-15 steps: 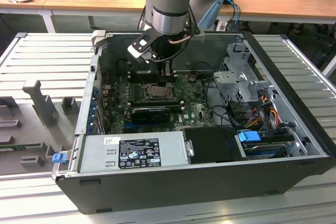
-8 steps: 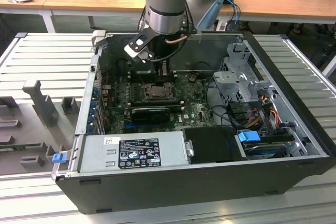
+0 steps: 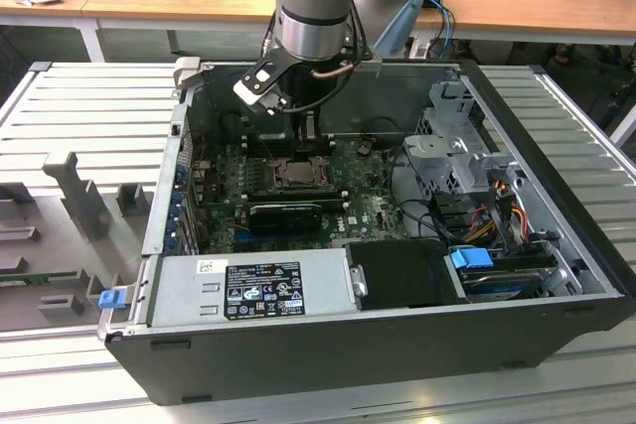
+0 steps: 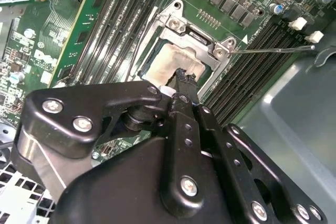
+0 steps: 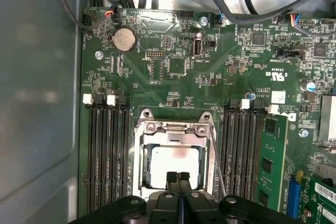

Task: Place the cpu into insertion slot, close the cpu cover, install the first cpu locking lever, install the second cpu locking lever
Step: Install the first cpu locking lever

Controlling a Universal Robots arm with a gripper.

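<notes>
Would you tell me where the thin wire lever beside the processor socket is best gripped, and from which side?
Grip the lever on its straight stretch near the free end, from above, pinching across it: there it seems to stand clear of the socket, over the memory slots.

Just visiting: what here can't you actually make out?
- First wrist view: the gripper hides one edge of the cover.
- Second wrist view: the gripper's body hides part of the chip; whether its tips touch it is unclear.
- Exterior view: the arm hides part of the socket.
</notes>
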